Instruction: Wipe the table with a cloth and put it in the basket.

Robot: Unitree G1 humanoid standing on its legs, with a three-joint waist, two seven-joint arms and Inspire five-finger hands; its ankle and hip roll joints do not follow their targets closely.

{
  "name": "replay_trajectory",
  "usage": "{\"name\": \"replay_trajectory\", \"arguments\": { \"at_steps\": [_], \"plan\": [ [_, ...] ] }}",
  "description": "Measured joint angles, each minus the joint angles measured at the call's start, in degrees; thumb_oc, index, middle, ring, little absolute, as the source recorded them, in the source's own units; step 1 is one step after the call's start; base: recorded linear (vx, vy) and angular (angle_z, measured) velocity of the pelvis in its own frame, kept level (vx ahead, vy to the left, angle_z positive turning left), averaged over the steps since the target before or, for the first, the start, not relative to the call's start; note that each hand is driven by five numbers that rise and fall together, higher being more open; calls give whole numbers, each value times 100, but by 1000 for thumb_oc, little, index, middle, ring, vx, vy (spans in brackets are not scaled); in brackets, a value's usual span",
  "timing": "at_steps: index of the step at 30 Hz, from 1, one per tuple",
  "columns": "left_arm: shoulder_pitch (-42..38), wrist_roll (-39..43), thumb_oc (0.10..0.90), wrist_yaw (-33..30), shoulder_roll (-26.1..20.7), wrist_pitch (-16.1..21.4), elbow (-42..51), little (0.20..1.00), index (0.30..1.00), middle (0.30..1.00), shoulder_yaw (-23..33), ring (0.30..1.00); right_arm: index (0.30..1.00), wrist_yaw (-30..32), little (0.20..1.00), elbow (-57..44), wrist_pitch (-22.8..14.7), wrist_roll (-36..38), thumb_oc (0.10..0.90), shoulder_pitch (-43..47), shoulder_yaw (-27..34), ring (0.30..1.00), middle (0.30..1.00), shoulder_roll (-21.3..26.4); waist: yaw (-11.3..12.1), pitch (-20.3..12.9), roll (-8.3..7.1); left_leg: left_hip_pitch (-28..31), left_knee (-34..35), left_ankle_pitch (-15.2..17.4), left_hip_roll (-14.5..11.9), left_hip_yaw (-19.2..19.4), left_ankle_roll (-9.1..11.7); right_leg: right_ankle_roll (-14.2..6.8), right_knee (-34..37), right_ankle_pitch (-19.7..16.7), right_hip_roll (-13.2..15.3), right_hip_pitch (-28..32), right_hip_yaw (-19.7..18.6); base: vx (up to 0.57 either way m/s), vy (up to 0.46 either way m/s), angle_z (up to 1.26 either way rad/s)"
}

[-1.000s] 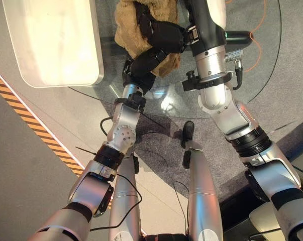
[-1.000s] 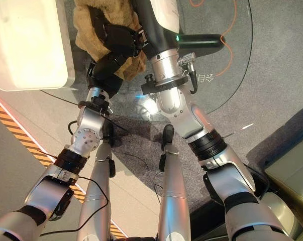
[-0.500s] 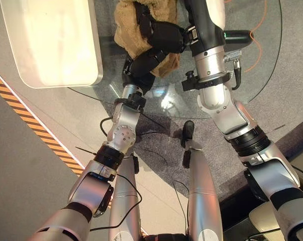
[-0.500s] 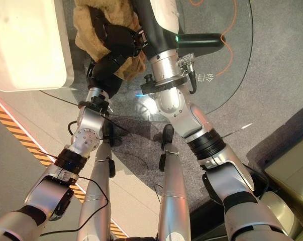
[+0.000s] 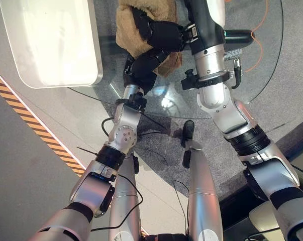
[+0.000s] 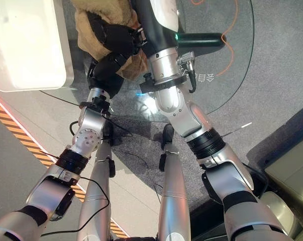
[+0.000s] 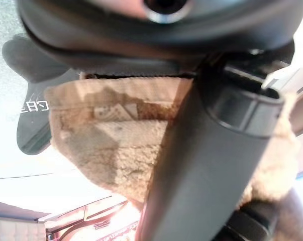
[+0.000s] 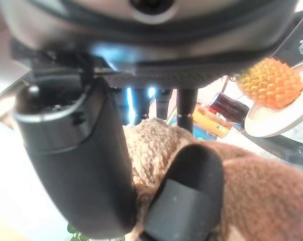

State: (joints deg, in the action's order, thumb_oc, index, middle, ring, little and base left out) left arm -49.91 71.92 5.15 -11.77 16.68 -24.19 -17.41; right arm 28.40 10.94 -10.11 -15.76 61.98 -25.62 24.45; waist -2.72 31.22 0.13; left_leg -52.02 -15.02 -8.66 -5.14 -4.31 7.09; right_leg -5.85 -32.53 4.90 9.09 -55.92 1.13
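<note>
A round glass table is standing on grey carpet, with a white basket at ten o'clock on it. The tan cloth is held bunched above the glass at twelve o'clock, just beside the basket. The left hand is curling over the cloth, gripping it; the right hand is at its far edge, fingers hidden, so I cannot tell their state. To wipe well, both hands should probably be pressing flat and sweeping evenly, keeping the cloth spread rather than bunched.
</note>
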Motion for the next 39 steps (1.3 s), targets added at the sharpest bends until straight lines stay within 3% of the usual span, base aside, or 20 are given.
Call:
{"name": "replay_trajectory", "arguments": {
  "at_steps": [21,26,33,39],
  "plan": [
    [-156,-139,100,63,-45,1,-221,200,300,300,12,300,900,59,900,146,21,113,800,84,18,900,900,131,-6,0,0,-29,14,0,-2,5,0,0,0,10,-1,-40,-1,0,0,0],
    [-193,-288,100,56,-118,0,-219,200,300,300,115,300,900,-378,900,-479,533,677,800,79,225,900,900,396,-60,0,0,-56,26,3,-6,29,0,1,7,16,-4,-80,-16,0,0,0],
    [-206,-352,100,2,-173,0,-219,200,300,300,265,300,900,-610,900,-605,864,924,800,75,519,900,900,526,-109,1,-1,-67,32,9,-26,42,-9,3,35,13,-23,-84,-19,0,0,0],
    [-209,-358,100,-91,-224,0,-219,200,300,300,349,300,900,-742,900,-606,892,1088,800,73,538,900,900,527,-189,2,-4,-74,32,11,-26,43,-11,3,44,13,-22,-83,-18,0,0,0]
  ]
}}
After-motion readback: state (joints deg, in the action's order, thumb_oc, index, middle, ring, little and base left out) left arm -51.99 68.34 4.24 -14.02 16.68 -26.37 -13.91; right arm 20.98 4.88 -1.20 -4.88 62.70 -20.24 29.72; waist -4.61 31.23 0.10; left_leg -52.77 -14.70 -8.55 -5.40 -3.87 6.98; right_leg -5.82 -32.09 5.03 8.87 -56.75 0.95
